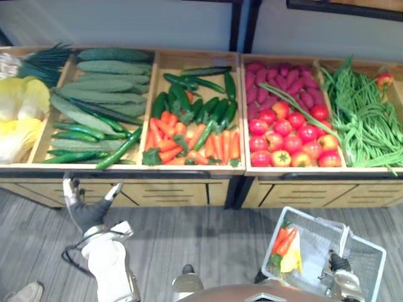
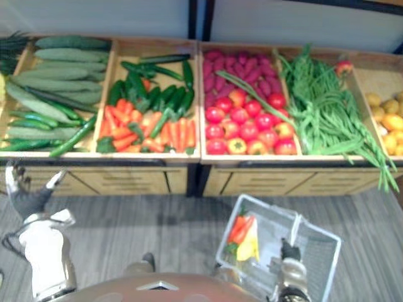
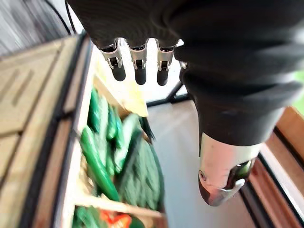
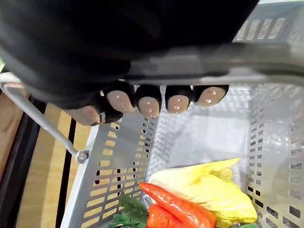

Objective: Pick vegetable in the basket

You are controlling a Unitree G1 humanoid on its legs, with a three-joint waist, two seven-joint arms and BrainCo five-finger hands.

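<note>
Lower left of the left eye view, the left hand (image 1: 90,212) hangs empty with its fingers spread straight, before the wooden crates (image 1: 195,167). Lower right, the right hand (image 4: 149,102) curls round the smooth bar handle (image 4: 237,64) of the grey perforated plastic basket (image 4: 121,166). The basket holds two tapered carrots (image 4: 178,208) and one crinkled yellow leafy head (image 4: 211,190).

The basket (image 1: 368,261) is cut off by the lower edge.

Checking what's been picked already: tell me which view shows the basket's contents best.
The right wrist view: it looks straight into the basket, showing carrots beside a yellow leafy vegetable. Both eye views show them small in the basket's left end. The left wrist view faces the cucumbers.
</note>
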